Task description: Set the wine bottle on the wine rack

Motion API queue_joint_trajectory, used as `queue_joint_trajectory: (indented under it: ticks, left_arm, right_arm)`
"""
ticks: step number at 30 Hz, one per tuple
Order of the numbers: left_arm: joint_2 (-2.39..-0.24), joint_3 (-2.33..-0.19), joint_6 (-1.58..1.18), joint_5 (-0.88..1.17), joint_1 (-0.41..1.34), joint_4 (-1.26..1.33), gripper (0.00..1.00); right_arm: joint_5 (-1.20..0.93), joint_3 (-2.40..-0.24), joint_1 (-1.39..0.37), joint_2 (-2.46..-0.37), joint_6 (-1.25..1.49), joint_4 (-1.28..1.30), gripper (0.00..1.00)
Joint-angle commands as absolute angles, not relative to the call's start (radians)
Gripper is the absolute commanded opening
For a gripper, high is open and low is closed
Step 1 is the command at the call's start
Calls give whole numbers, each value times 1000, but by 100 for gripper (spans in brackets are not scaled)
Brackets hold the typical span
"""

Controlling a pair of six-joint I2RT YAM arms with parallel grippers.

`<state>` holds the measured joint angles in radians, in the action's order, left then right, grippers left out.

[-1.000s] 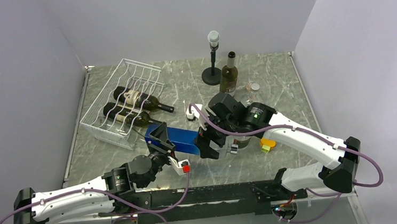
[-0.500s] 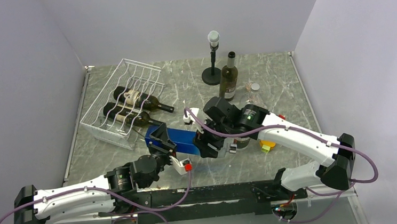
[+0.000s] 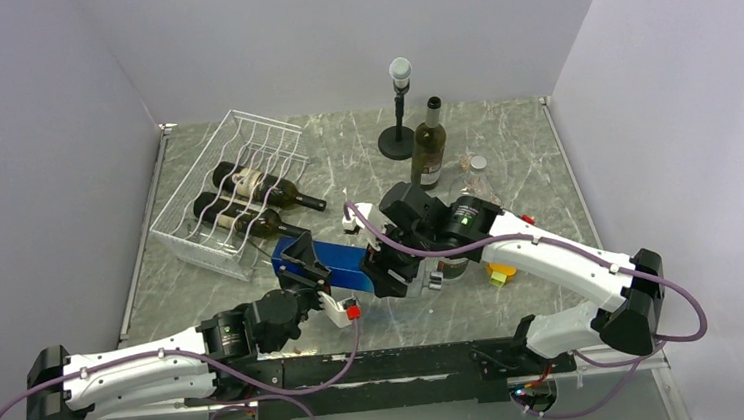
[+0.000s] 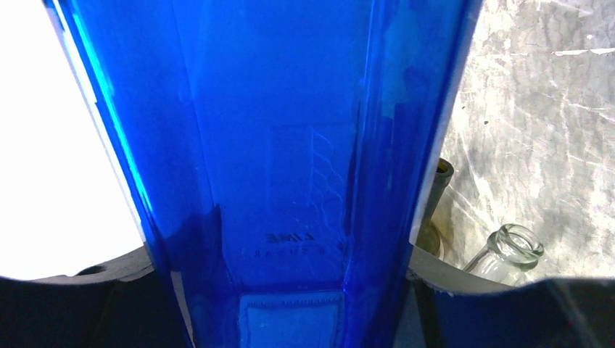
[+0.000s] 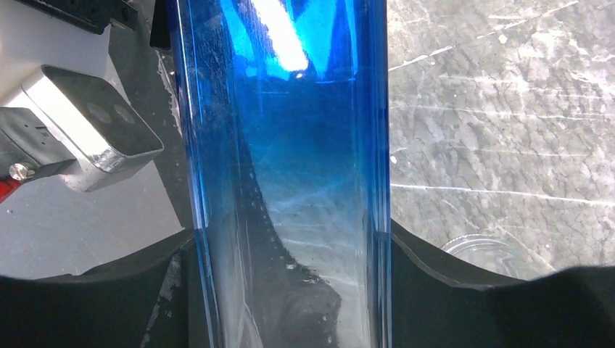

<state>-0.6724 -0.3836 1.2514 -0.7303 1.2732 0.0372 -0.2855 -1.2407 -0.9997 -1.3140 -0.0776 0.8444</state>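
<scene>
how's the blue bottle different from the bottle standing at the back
Colour: the blue bottle is clear bright blue; the standing bottle is olive-green with a pale label.
Pose: the blue bottle lies sideways; the standing bottle is upright on the table.
Hold: the left gripper and right gripper both clamp the blue bottle; nothing touches the standing bottle.
Neither is on the wine rack.

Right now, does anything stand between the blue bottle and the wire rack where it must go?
Nothing loose lies between the blue bottle and the wine rack. Two dark bottles already lie in the rack, necks pointing toward the blue one; the far grooves look free.
</scene>
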Motion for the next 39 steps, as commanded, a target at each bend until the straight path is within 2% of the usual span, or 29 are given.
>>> queue_joint_trajectory:
  ticks: [1,3,7,9,12,23,32,39]
  left_arm:
    - [-654,-507,1143,-807,1272,259,38]
    - [-652,-508,1140,-809,1273,244,43]
    - [-648,-489,1170,-816,1273,268,61]
    - [-651,-460,1221,-819,1273,346,80]
    - [-665,-446,1248,-817,1273,370,98]
    - [-638,-443,1211,-770,1272,224,99]
    - [-599,-523,1014,-734,1273,79,99]
    - [-575,-682,670,-799,1273,15,99]
  right_arm:
    - [-140,-1256,-1009,-1281,-37,777,0]
    - [-134,-1256,-1009,-1262,-29,762,0]
    - [-127,-1252,-1009,-1230,-20,741,0]
    - [-108,-1265,-1009,-1232,-3,755,0]
    - [-69,-1290,-1009,-1242,18,781,0]
    - [109,-1314,-1008,-1223,108,760,0]
    - [178,-1324,-952,-1278,168,683,0]
    - [114,-1376,-876,-1407,187,581,0]
